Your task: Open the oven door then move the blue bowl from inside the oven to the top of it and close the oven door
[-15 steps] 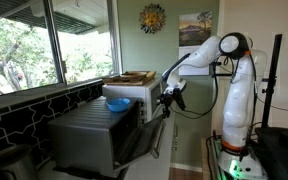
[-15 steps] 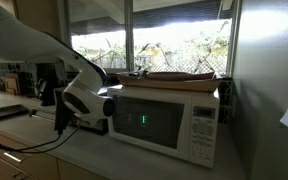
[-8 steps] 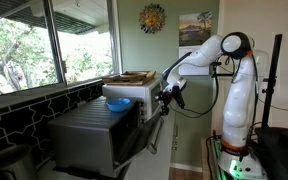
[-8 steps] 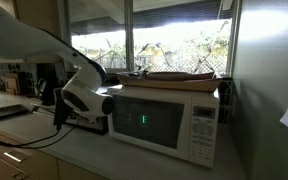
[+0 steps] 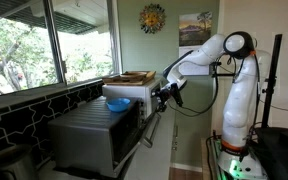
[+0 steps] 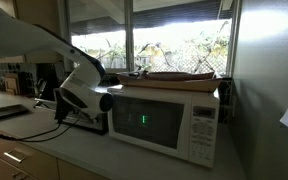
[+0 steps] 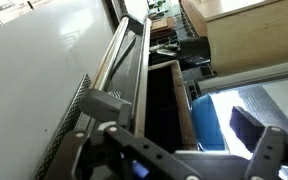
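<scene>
Kitchen corner, daylight through large windows [image 5: 44, 50] along upper left of frame, white microwave [image 6: 164, 120] standing on pale surface [image 6: 94, 160] at centre. Found blue bowl [image 5: 117, 103] resting on top of oven [image 5: 84, 135], centre of frame, near front edge; also seen lower right in wrist view. Found oven door [image 7: 44, 90] not shut: dark gap showing between door top and oven body, handle bar [image 7: 117, 65] running up centre of wrist view. Found hand [image 5: 167, 95] just right of door, fingers [image 7: 102, 103] spread apart, holding nothing; cannot tell about contact with handle bar. Judged remaining step: closing door. Risks: glancing push off rounded handle bar, leaving door ajar; hard shove slamming door and jolting bowl toward front edge; lifting hand too high and clipping bowl. Also noted black cable [image 5: 196, 108] looping below arm, right of centre, possibly snagging door corner during sweep. Wooden tray [image 5: 131, 77] behind bowl, well out of path. Saw no obstacle between hand and door.
</scene>
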Controlling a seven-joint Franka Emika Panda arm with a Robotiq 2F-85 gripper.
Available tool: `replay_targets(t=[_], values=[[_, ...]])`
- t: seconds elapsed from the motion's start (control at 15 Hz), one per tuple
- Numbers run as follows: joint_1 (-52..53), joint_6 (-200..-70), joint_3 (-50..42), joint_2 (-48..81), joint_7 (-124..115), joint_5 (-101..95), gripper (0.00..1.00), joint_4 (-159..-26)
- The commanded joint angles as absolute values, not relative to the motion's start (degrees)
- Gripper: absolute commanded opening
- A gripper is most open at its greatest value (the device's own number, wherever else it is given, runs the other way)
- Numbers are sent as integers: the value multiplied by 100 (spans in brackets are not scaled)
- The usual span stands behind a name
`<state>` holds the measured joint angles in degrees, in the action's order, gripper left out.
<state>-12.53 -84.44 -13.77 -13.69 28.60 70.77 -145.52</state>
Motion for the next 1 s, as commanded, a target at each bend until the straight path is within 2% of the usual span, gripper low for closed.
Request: replay_targets(t=[0.0,0.93], values=[[-1321,-8913,-1235,-1614,2738,7321,100,-14681],[-1270,-10179,-960,-1859,2657,7808,100,-14691]])
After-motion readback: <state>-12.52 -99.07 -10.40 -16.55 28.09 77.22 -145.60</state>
